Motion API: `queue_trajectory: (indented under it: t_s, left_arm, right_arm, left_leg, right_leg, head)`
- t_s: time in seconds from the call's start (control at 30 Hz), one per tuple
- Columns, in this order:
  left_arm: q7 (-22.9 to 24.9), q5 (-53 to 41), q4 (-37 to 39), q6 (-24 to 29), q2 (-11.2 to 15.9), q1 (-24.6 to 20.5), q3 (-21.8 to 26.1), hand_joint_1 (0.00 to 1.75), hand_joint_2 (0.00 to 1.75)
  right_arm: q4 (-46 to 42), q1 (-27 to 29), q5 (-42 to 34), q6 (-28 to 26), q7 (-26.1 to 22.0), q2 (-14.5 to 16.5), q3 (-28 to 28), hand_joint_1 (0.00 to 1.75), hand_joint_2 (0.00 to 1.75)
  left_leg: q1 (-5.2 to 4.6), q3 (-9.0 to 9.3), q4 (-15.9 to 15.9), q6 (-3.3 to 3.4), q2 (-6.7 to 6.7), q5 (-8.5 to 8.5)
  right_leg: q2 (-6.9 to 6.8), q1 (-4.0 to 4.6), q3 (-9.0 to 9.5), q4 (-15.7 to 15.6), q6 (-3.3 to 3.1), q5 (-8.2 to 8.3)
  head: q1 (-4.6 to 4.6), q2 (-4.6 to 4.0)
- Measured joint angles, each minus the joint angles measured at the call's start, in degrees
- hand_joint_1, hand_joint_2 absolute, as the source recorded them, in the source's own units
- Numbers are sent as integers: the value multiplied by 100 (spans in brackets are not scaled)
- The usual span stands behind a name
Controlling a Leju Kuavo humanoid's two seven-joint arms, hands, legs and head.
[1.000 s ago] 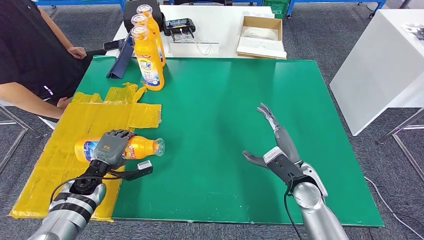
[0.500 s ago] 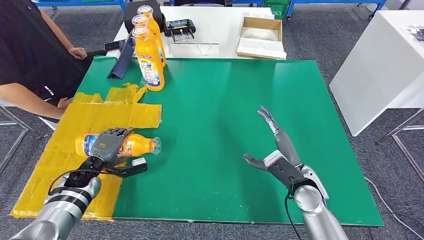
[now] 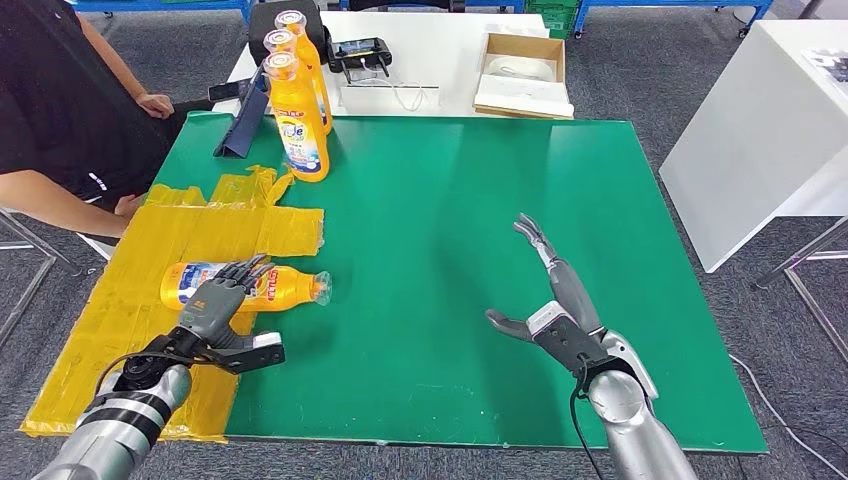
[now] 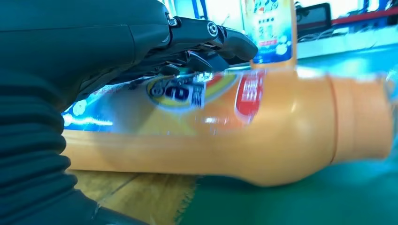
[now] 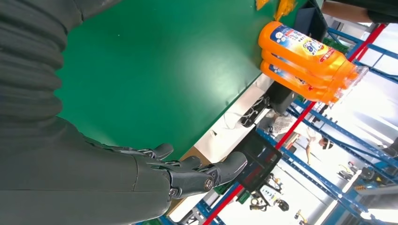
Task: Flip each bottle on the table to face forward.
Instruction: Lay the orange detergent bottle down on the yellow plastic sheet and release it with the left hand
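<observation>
Bottles of orange liquid are what the bench carries: one bottle lies on its side near the left edge, half on the yellow sheet taped there and half on the green top, its clear cap pointing toward the middle of the bench. The left hand hovers just above this lying bottle, its dark fingers stretched out over the label, while the thumb sticks out to the side over the green surface; the hand does not close around the bottle. In the left wrist view the lying bottle shows a blue, yellow and red label, blurred. Three more bottles stand upright in a close row at the far left corner, caps up, just beside a dark blue folded object. The right hand hovers over bare green surface on the right side, well apart from every bottle, fingers stretched forward and spread, holding nothing. A person in a black top sits at the left edge, one forearm by the yellow sheet. Beyond the bench, a white table holds an open cardboard box.
</observation>
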Motion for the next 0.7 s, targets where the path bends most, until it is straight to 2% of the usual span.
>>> queue_trajectory:
  t_s: [0.07,0.2,0.27,0.33,0.4,0.53,0.6,0.7]
  left_arm:
    - [-191,302,-235,-50,11,133,39,0,0]
    - [-553,915,-722,-40,-32,343,222,0,0]
    - [-782,1529,-1013,-49,-173,400,417,0,0]
    - [-950,2484,-1350,-366,-400,404,710,0,0]
    - [-987,3557,-1660,-1154,-630,347,1051,0,0]
    - [-1100,5189,-2339,-3334,-990,347,1594,0,0]
    - [-1135,5453,-2679,-3882,-1147,459,1708,0,0]
    - [-1141,5524,-3047,-4076,-1336,626,1781,0,0]
  right_arm:
    - [0,1,3,0,0,-3,4,0,175]
    - [0,4,37,-11,2,-5,11,0,0]
    - [0,16,131,-74,14,4,17,0,0]
    - [0,33,294,-224,36,33,32,0,0]
    - [-3,61,502,-472,15,100,40,0,0]
    - [-176,275,592,-895,-353,351,-47,0,0]
    - [-388,441,514,-1026,-540,487,-155,0,0]
    - [-684,636,452,-1099,-644,622,-294,0,0]
  left_leg:
    - [0,-1,0,0,0,0]
    - [0,-2,1,0,0,0]
    - [0,-3,1,0,-2,0]
    - [0,-4,1,0,-2,0]
    - [0,-4,1,0,3,0]
    - [0,-3,1,0,3,0]
    - [0,-5,1,-1,2,-2]
    - [0,-10,0,-2,4,-4]
  right_leg:
    - [0,0,-1,0,0,0]
    - [0,0,-4,-1,0,0]
    - [-1,0,-5,-1,0,0]
    - [-1,0,-5,-1,0,0]
    - [0,0,-5,-1,1,1]
    - [0,0,-6,0,2,1]
    - [0,0,-8,0,2,0]
    - [0,0,-13,-1,1,0]
  head:
    - [1,0]
    - [0,0]
    - [0,0]
    - [1,0]
    - [1,0]
    - [-1,0]
    - [-1,0]
    - [0,0]
